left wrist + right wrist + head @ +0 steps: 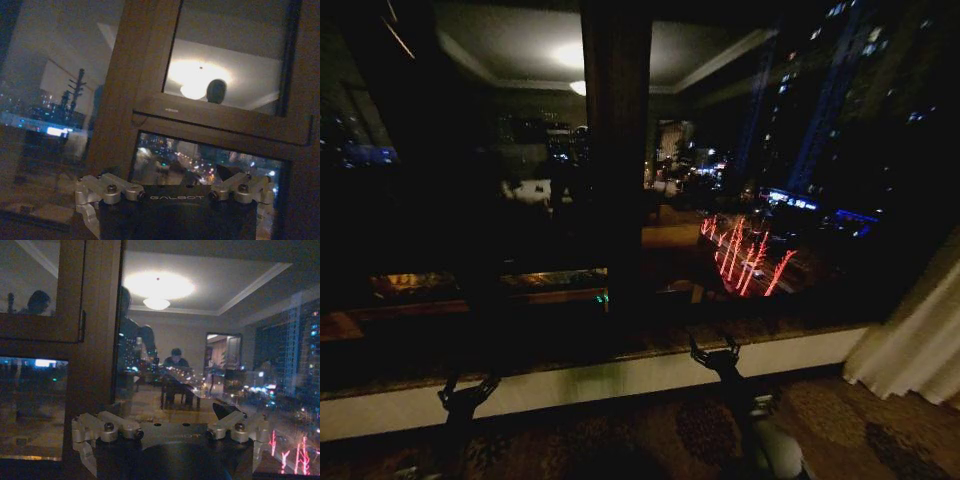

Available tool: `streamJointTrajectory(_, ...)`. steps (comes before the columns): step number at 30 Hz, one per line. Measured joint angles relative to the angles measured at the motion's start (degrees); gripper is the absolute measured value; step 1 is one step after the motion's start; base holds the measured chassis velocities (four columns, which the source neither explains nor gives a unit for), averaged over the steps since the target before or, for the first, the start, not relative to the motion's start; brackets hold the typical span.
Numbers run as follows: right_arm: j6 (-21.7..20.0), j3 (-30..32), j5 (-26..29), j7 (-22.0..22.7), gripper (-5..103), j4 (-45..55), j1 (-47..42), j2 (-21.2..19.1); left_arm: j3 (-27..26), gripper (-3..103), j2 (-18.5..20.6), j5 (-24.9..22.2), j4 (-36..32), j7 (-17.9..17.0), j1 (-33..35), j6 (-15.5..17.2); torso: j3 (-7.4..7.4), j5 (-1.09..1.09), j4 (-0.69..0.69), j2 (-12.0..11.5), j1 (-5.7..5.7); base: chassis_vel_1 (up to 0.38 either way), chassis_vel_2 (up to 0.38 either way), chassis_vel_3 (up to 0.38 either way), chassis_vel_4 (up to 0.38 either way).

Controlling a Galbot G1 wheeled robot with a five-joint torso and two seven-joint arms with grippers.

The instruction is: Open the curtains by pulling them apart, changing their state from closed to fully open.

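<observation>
Curtain [918, 335] hung bunched, folds vertical, far right of the right gripper [715, 353]; left gripper [468, 392] farther off. Both jaws splayed, empty.

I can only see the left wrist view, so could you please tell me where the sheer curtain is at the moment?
Observer: The curtain hangs bunched at the far right of the window, seen in the head view.
Operator: Thank you. Is the right pincer touching it?
Observer: No, the right pincer is open and well apart from it, low below the window.
Operator: Is the glass on the left side uncovered?
Observer: Yes, the head view shows bare glass left of the post, with the left pincer open below it.
</observation>
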Motion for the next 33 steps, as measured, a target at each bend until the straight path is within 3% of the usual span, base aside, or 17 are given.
streamJointTrajectory(12,0.0,0.0,0.0,0.0,100,0.0,0.0,0.0,0.0,100,0.0,0.0,0.0,0.0,0.0,0.0,0.00,0.01,0.00,0.0,-0.01,0.103,-0.337,-0.116,0.351)
streamJointTrajectory(33,0.0,0.0,0.0,0.0,100,0.0,0.0,0.0,0.0,100,0.0,0.0,0.0,0.0,0.0,0.0,0.00,0.03,-0.02,0.0,0.00,0.250,-0.442,-0.258,0.440)
